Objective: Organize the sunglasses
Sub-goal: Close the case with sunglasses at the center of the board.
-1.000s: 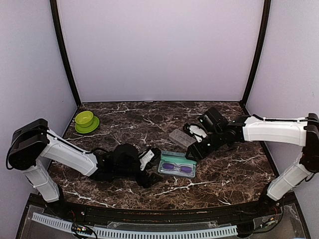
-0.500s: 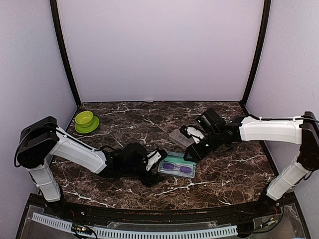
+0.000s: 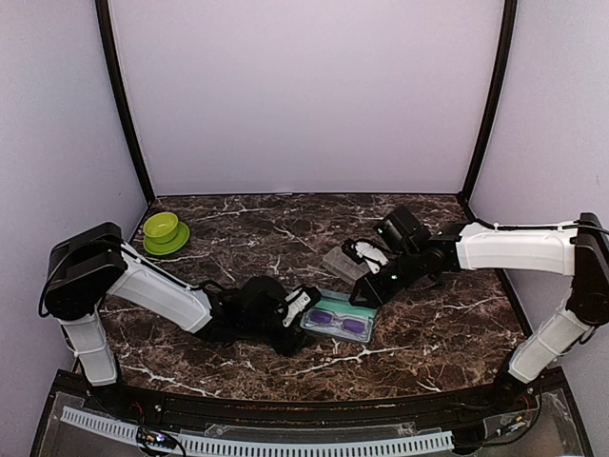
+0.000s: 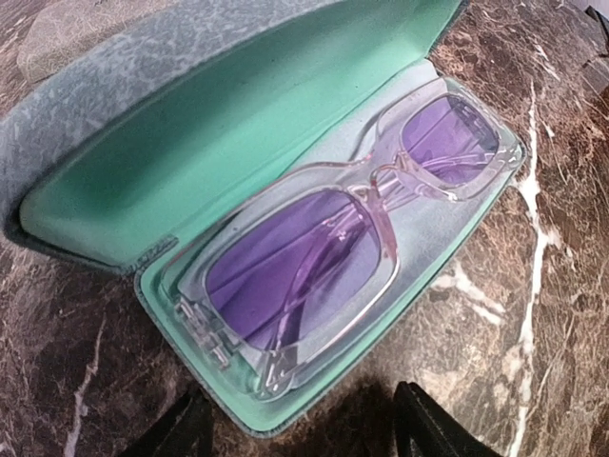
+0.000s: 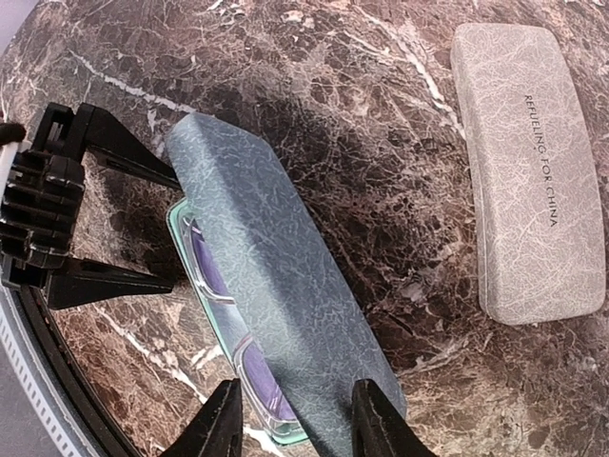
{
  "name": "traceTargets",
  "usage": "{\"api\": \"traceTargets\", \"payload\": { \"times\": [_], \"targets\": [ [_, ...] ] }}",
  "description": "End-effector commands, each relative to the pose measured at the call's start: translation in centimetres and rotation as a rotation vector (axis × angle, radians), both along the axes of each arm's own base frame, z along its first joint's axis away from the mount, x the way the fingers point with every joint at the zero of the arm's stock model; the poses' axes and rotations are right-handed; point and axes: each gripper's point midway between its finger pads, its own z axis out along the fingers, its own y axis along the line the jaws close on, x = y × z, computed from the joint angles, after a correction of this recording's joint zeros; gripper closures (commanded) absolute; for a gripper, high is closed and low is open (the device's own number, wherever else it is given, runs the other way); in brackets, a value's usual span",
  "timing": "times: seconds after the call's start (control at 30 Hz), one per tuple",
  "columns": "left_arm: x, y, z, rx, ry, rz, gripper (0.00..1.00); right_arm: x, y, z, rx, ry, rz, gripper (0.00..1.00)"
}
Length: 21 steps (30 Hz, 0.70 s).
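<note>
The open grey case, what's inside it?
A pair of sunglasses with a clear frame and purple lenses lies folded in the teal-lined open case. The case floor beneath them is mostly covered, and a pale grey cloth can be seen under them.

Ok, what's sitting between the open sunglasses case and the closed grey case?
Nothing. In the right wrist view, only bare marble tabletop lies between the open case and the closed grey case.

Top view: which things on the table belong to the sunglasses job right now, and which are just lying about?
In the job:
- sunglasses, clear frame with purple lenses, lying in the case
- open teal-lined case, with both arms at it

Lying about:
- closed grey case, on the table beside the open one, untouched
- green bowl on its saucer, far left
</note>
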Motion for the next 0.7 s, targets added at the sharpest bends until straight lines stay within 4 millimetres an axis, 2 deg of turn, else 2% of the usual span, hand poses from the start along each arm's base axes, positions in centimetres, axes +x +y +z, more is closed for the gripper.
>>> {"api": "traceTargets", "payload": {
  "times": [0.0,0.3,0.67],
  "targets": [
    [0.4,-0.5,0.0,-0.032,-0.001,0.035,0.34,0.2,0.5,0.9,0.046,-0.014,-0.003,0.61],
    [0.8,-0.3,-0.1,-0.098,-0.002,0.089,0.40,-0.6,0.8,0.7,0.054,-0.005,0.002,0.63],
    [0.0,-0.5,-1.2,-0.105,0.020,0.121,0.42,-2.0,1.6,-0.2,0.061,0.014,0.008,0.65]
  ]
}}
